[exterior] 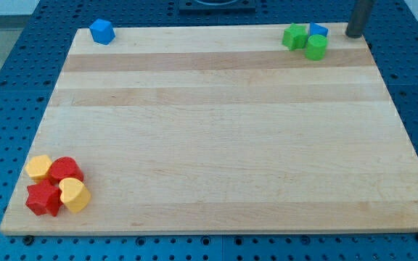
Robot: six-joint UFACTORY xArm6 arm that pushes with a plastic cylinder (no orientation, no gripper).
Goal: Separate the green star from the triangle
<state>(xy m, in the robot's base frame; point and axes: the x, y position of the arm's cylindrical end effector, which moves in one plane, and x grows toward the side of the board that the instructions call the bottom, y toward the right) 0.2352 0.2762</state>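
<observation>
A green star (294, 36) sits at the view's top right of the wooden board (223, 130). A blue triangle (318, 30) touches it on its right, at the board's top edge. A green round block (316, 47) lies just below the triangle, also touching the star. My tip (355, 34) stands at the top right corner, to the right of the triangle, with a small gap between them.
A blue block (102, 32) sits at the top left corner. At the bottom left, a yellow block (39, 168), a red round block (65, 171), a red star (43, 199) and a yellow heart (74, 195) are clustered together.
</observation>
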